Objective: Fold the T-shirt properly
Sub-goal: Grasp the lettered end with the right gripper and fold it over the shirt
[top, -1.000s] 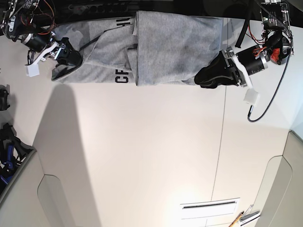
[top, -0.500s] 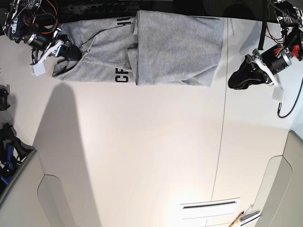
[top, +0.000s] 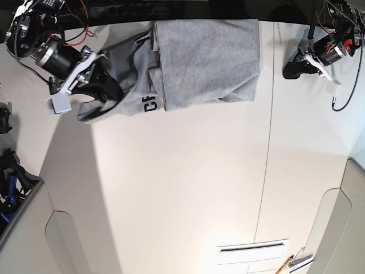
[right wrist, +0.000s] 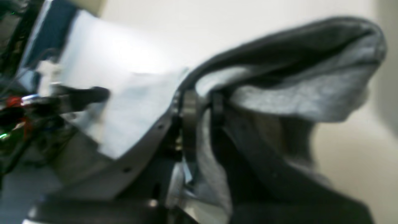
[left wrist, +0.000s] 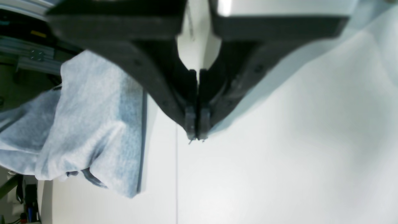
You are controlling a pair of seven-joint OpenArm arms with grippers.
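Base view: right pincer (top: 105,91) clamping T-shirt (top: 205,60), now dragged inward; left pincer (top: 290,69) closed, withdrawn.

In the base view the right arm reaches in from about ten o'clock. Its black right gripper (top: 104,91) has its jaws pinched on a bunched fold of the heather-grey cotton T-shirt (top: 205,57); the right wrist view shows cloth between the fingers (right wrist: 189,124). The left arm sits at about two o'clock, well apart from the cloth. Its black left gripper (top: 292,67) has its jaws pressed together with nothing between them (left wrist: 196,124).
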